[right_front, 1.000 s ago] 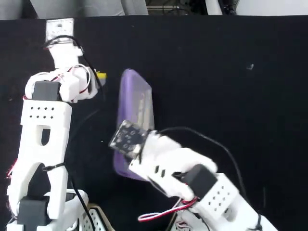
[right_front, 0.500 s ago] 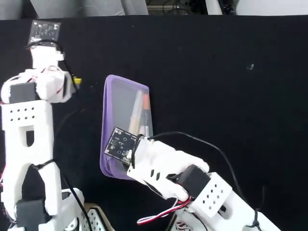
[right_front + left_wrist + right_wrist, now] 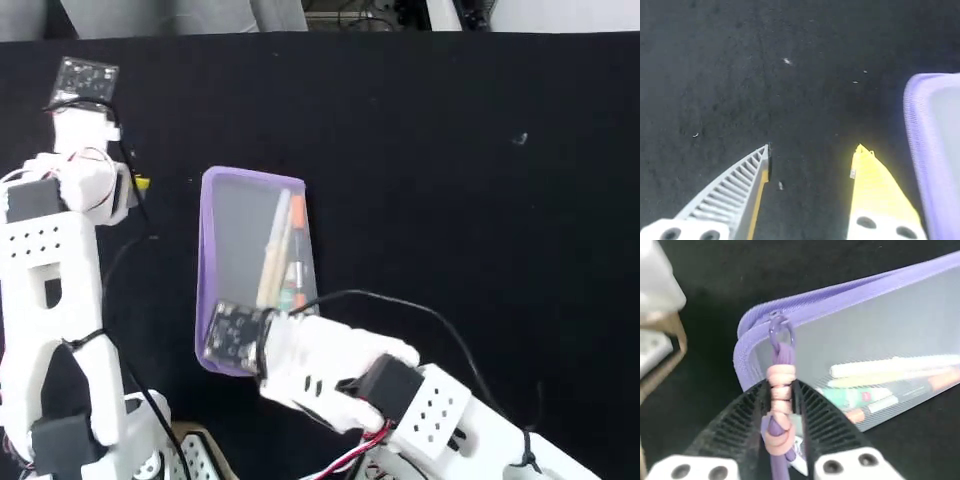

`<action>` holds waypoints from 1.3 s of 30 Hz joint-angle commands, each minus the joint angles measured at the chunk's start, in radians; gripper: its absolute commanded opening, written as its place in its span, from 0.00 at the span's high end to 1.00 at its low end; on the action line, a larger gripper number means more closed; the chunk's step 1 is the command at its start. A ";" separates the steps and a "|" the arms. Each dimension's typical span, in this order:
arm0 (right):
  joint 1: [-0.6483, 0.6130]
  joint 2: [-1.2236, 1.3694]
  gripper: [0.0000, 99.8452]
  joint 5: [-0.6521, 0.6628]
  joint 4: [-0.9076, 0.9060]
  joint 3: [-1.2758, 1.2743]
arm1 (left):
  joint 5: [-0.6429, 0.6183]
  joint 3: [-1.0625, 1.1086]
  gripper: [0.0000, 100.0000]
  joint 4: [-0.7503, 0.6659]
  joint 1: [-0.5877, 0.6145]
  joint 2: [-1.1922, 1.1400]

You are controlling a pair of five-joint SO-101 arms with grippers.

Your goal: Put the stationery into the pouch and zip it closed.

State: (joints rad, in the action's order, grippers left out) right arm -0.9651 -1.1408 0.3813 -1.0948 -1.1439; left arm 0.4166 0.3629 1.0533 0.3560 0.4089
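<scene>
Right arm low, reaching over pouch (image 3: pixel 232 235) near end — right gripper (image 3: pixel 781 390) clenched on zip pull (image 3: pixel 782 354). Pens (image 3: pixel 286 255) inside pouch, flat on table (image 3: pixel 450 200). Left gripper (image 3: pixel 812 152) spread, empty — beside pouch rim.

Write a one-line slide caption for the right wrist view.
Right gripper shut on the zip pull of the purple pouch, pens showing through its clear side, on a black table.

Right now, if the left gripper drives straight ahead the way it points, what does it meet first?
The left gripper would meet the bare table first, it seems; the pouch lies off to one side.
</scene>
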 commanded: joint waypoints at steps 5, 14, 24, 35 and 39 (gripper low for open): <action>0.253 -0.004 0.99 0.086 -0.029 0.001 | 0.012 0.108 0.73 -0.186 0.053 0.023; 0.539 -0.012 0.99 0.193 -0.011 -0.047 | 0.014 0.179 0.73 -0.241 0.028 0.025; 0.486 -0.012 0.99 0.183 -0.011 -0.045 | 0.080 0.269 0.73 -0.232 -0.073 0.026; 0.342 -0.012 0.99 0.112 -0.018 -0.007 | 0.083 0.280 0.73 -0.126 -0.094 0.130; 0.324 -0.012 0.99 0.097 -0.011 -0.005 | 0.084 0.308 0.73 -0.015 -0.131 0.292</action>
State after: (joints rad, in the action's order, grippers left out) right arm -0.6229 -1.1592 0.4902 -1.1239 -1.1884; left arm 0.4902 0.6575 0.9782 0.2593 0.5762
